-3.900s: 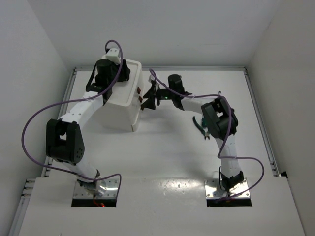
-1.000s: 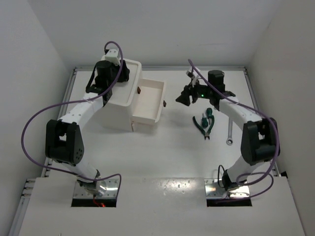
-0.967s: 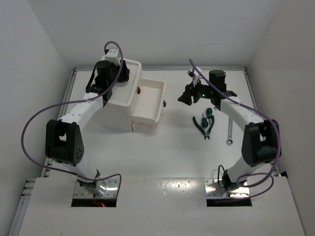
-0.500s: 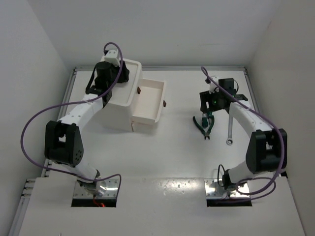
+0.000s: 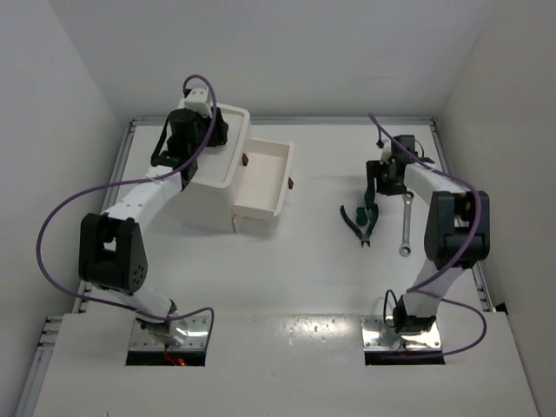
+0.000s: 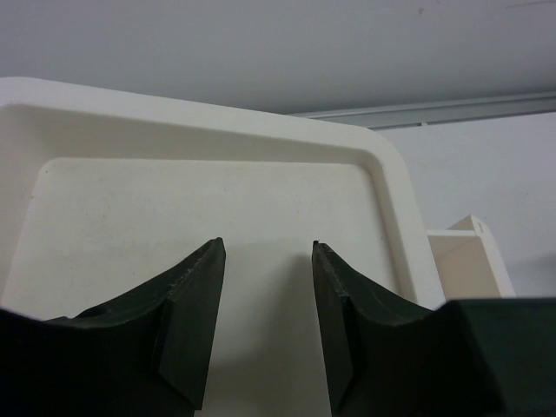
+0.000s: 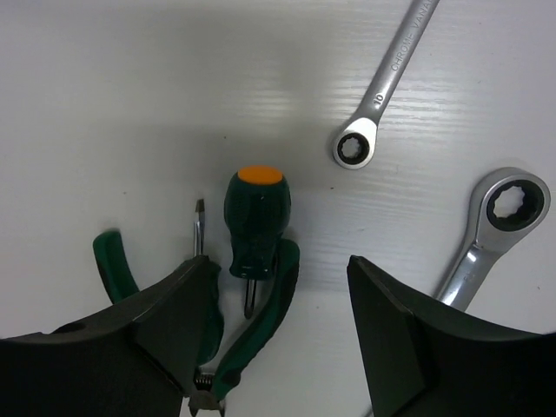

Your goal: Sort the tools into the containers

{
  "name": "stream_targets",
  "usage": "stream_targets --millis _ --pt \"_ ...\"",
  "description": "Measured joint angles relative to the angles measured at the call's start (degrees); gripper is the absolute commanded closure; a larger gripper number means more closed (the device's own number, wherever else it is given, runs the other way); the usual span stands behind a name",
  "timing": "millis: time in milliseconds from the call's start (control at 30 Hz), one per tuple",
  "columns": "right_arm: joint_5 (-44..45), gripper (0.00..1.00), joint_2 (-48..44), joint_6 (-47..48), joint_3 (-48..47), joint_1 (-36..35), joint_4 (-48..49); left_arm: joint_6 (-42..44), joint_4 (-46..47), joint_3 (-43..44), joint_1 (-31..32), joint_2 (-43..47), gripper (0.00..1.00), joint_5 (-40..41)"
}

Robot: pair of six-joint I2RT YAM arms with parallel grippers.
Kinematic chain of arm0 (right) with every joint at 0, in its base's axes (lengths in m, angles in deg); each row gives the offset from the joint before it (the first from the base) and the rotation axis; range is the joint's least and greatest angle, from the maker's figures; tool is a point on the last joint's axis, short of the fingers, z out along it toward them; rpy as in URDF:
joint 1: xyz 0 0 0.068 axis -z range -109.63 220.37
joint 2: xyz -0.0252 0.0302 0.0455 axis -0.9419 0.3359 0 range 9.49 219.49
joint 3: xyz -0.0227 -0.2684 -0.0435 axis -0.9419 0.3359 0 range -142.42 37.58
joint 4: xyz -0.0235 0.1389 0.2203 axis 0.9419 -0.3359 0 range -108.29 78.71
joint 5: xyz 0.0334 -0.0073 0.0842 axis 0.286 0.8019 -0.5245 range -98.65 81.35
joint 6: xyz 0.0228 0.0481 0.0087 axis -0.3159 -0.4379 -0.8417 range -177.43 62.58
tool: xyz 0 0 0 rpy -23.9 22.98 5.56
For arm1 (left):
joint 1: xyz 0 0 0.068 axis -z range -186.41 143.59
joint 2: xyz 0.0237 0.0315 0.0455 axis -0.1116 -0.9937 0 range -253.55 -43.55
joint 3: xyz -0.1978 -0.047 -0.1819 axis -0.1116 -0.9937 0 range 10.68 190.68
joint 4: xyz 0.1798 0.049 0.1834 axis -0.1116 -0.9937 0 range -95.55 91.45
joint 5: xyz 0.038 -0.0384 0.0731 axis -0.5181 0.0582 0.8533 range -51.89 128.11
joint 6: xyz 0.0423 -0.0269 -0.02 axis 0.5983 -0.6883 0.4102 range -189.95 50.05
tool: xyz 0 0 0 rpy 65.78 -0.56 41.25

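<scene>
My right gripper (image 5: pixel 380 180) (image 7: pixel 278 261) is open and empty, low over the tools at the right of the table. A green-handled screwdriver with an orange cap (image 7: pixel 256 217) lies between the handles of the dark green pliers (image 7: pixel 276 323) (image 5: pixel 360 222). A thin flat-tipped shaft (image 7: pixel 199 228) lies beside it. Two silver wrenches (image 7: pixel 388 80) (image 7: pixel 493 228) lie to the right; one shows in the top view (image 5: pixel 406 228). My left gripper (image 5: pixel 195 137) (image 6: pixel 267 246) is open and empty over the recessed tray top (image 6: pixel 217 187) of the white box (image 5: pixel 213 187). No yellow-handled pliers show.
One drawer (image 5: pixel 263 182) stands pulled out to the right of the box, its inside bare, with a dark knob (image 5: pixel 290 183) on its front. A second knob (image 5: pixel 246 160) shows on the box. White walls and a metal rail (image 5: pixel 456 200) bound the table.
The drawer has been pulled open. My right arm has swung away from the box to the right and now sits over the pliers and screwdriver. The left arm has not moved.
</scene>
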Motion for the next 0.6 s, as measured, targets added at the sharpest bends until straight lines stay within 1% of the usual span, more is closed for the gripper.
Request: stream_targets --millis 200,433,467,567,600 --pt "-1.4 0.35 4.2 -0.4 -2.7 0.7 0.0 0.0 0.0 0.0 0.0 0.0 0.48 0.0" --pt "-3.3 0.35 5.6 -0.4 -3.1 0.7 -0.2 0.0 0.0 0.0 0.0 0.0 0.48 0.1" --pt "-3.4 0.37 5.7 -0.4 -3.1 0.6 -0.2 0.0 0.0 0.0 0.0 0.0 0.48 0.1" --pt "-3.5 0.38 6.9 -0.4 -3.1 0.6 0.2 0.0 0.0 0.0 0.0 0.0 0.48 0.1" --pt "-3.5 0.42 7.6 -0.4 -3.2 0.6 0.2 0.0 0.0 0.0 0.0 0.0 0.48 0.1"
